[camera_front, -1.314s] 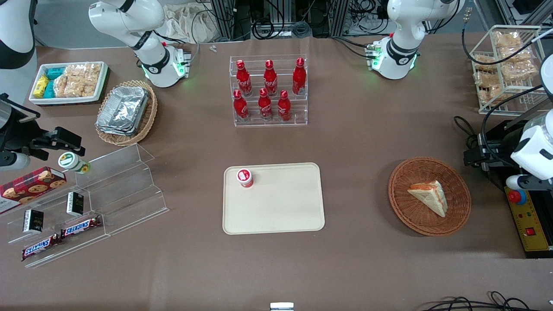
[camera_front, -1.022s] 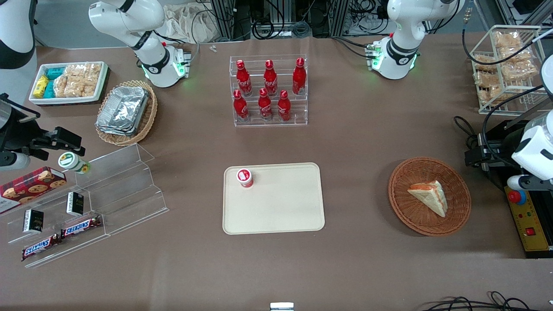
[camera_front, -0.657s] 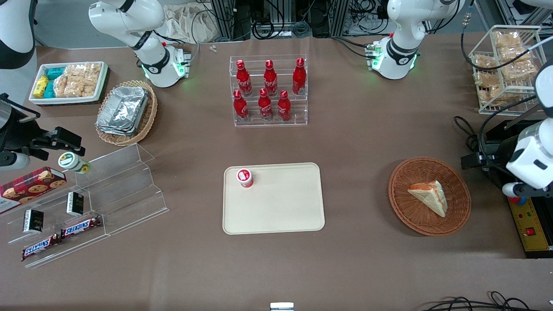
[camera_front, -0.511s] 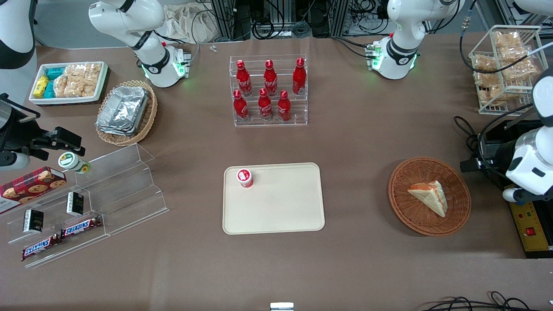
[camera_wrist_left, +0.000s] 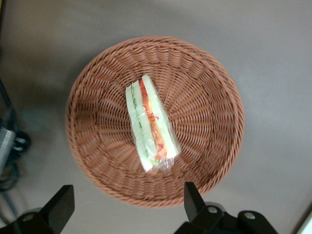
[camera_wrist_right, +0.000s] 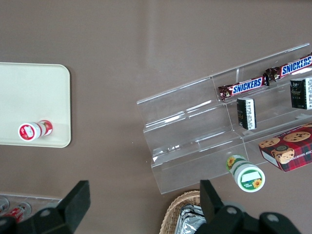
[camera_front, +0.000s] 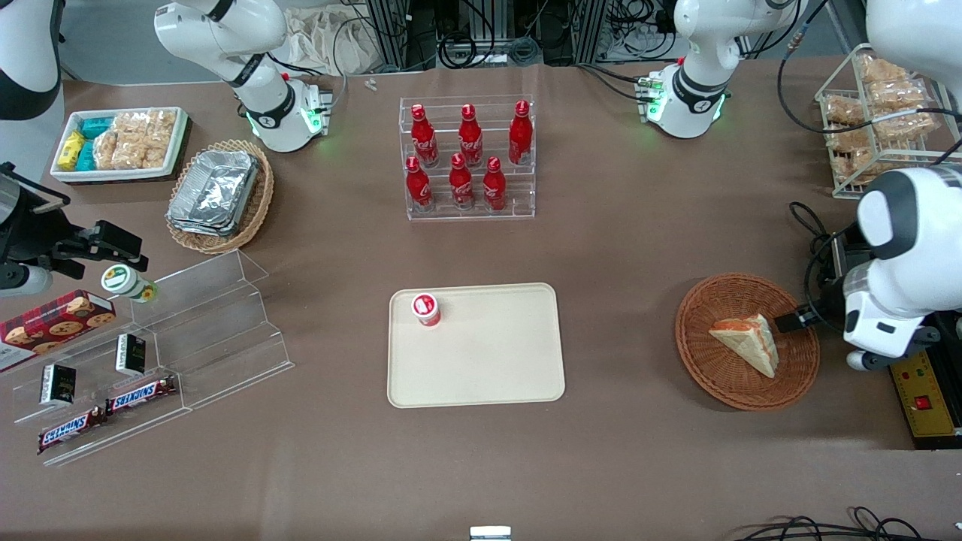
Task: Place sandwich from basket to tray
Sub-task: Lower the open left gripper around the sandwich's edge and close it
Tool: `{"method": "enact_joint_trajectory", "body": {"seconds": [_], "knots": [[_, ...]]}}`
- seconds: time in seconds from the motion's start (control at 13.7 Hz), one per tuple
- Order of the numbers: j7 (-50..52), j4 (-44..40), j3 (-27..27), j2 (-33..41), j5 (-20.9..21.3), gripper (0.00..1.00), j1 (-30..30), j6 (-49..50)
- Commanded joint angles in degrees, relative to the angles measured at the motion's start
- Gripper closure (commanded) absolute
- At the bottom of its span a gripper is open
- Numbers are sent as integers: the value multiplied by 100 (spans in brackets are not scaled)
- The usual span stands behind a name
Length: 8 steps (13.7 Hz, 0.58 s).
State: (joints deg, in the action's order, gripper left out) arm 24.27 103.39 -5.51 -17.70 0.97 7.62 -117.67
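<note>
The sandwich [camera_front: 748,342], a wrapped white-bread wedge with red and green filling, lies in the round reddish-brown basket [camera_front: 699,368] toward the working arm's end of the table. My left gripper [camera_front: 793,321] hangs above the basket's rim, beside the sandwich. In the left wrist view the sandwich [camera_wrist_left: 148,124] lies in the middle of the basket [camera_wrist_left: 97,87], and the gripper [camera_wrist_left: 126,207] is open, its fingers spread wide over the basket's edge with nothing between them. The cream tray [camera_front: 488,361] lies at the table's middle, well apart from the basket.
A small red-capped bottle [camera_front: 425,309] stands on the tray's corner. A rack of red bottles [camera_front: 467,161] stands farther from the camera. A wire rack of bagged snacks [camera_front: 875,113] and a yellow control box [camera_front: 924,398] flank the basket. An acrylic shelf [camera_front: 188,330] stands toward the parked arm's end.
The left arm has come down toward the basket; its gripper now hangs over the basket's rim. The sandwich, basket and tray have not moved.
</note>
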Motion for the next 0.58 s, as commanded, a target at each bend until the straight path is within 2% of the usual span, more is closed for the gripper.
{"method": "enact_joint_trajectory", "body": {"seconds": [0.0,0.15,0.51], "knots": [[1041,803,-12,100,70,0,-7,-861],[1413,1190,-12,65,79,0,-7,-1222],[1405,1578,-3,-128,87,0,20,-1874]]}}
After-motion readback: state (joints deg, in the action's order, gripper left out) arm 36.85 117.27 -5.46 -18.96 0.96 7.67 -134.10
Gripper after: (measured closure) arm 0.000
